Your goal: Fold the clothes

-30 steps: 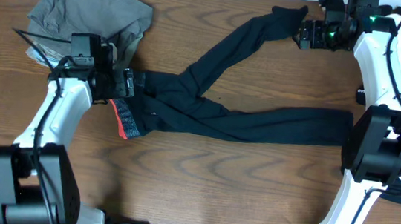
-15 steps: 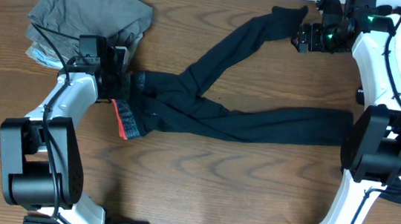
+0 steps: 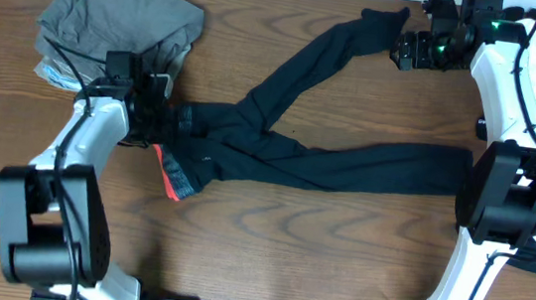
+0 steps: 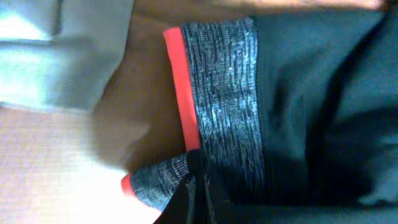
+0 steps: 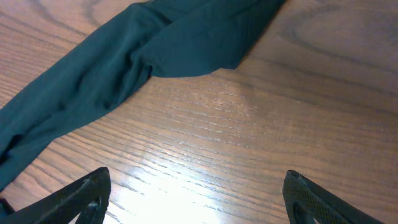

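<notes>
Long black leggings (image 3: 288, 152) lie spread on the wooden table, legs spreading apart in a V. Their grey waistband with its red-orange edge (image 3: 174, 173) is at the left end. My left gripper (image 3: 170, 118) is shut on that waistband; in the left wrist view the grey band (image 4: 224, 106) fills the middle and the left gripper (image 4: 202, 186) pinches a folded corner of it. My right gripper (image 3: 399, 49) hangs open just right of the upper leg's end (image 5: 155, 56). In the right wrist view the right gripper (image 5: 196, 190) holds nothing, with bare wood between its fingertips (image 5: 90, 190).
A heap of grey and olive garments (image 3: 122, 20) lies at the back left, just behind my left arm, and shows as a pale cloth (image 4: 62, 50) in the left wrist view. The lower leg of the leggings reaches right to the right arm's forearm.
My left gripper has closed on the waistband. The waistband's red-edged end has bunched and slid a little toward the front right. The right arm has stayed put.
</notes>
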